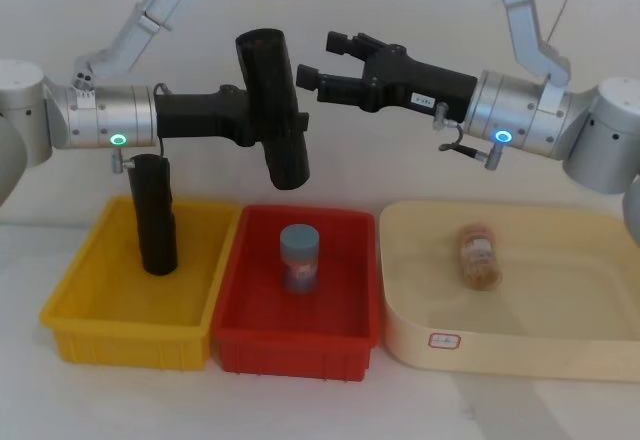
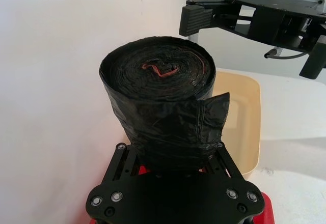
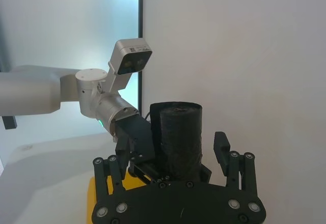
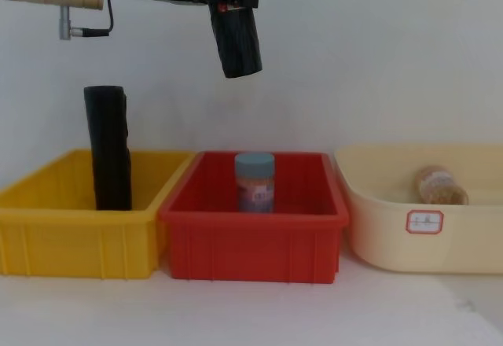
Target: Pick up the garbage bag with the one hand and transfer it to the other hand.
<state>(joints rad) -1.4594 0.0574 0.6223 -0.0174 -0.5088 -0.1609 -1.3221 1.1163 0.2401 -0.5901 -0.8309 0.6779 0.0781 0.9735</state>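
Left tool (image 1: 256,116) clamps the bag roll (image 1: 286,155) at mid-length; right tool (image 1: 322,58), jaws open, faces it, just beside.

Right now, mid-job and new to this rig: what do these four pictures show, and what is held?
This is a two-armed robot. One picture looks down from its head, one across from its chest, one from each wrist. The left hand is shut on a black roll of garbage bags, in the air above the red bin. The right hand is open, close beside the roll, not gripping it. Below, the yellow bin holds a second black roll upright, the red bin a blue-lidded jar, the cream tub a jar on its side.
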